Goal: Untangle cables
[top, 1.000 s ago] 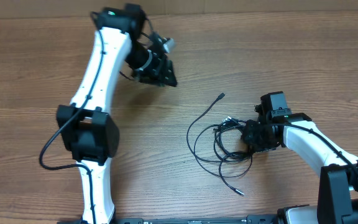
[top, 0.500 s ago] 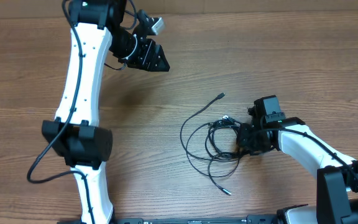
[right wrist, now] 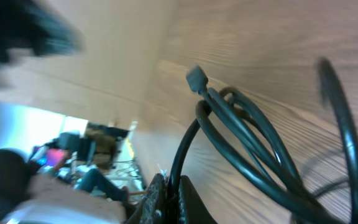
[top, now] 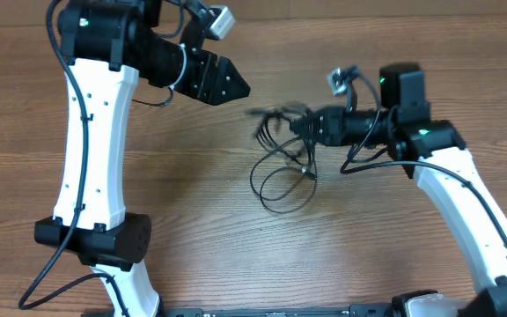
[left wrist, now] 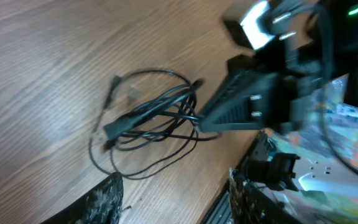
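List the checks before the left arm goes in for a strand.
1. Right gripper holds the cables: ok, shut on the bundle.
2. Left gripper open: ok, its fingers stand wide apart with nothing between them.
3. Left gripper apart from the cables: ok, a gap shows in the overhead view.
4. Strands separated: not ok, they are looped together in one bundle.
5. Free plug end to grab: ok, one sticks out beside the loops.
6. Bundle lifted off the table: cannot tell, the cables are blurred.
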